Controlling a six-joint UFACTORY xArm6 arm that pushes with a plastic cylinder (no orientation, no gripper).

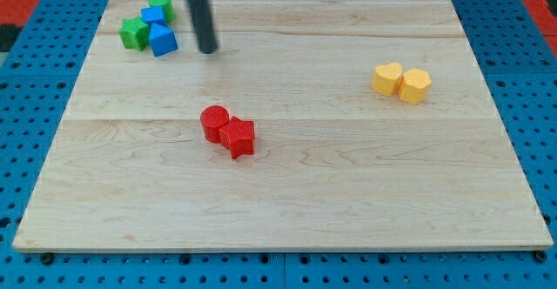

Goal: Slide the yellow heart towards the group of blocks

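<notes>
The yellow heart [387,78] lies at the view's right, touching a yellow hexagon block [415,86] on its right. A group of blocks sits at the view's top left: a green cylinder [160,4], a small blue block [153,16], a green star-like block [134,34] and a blue triangular block [163,40]. My tip [208,50] stands just right of that group, far left of the yellow heart, touching no block.
A red cylinder [214,123] and a red star-like block [237,137] lie touching near the board's middle. The wooden board [348,193] rests on a blue perforated surface; its edges frame all sides.
</notes>
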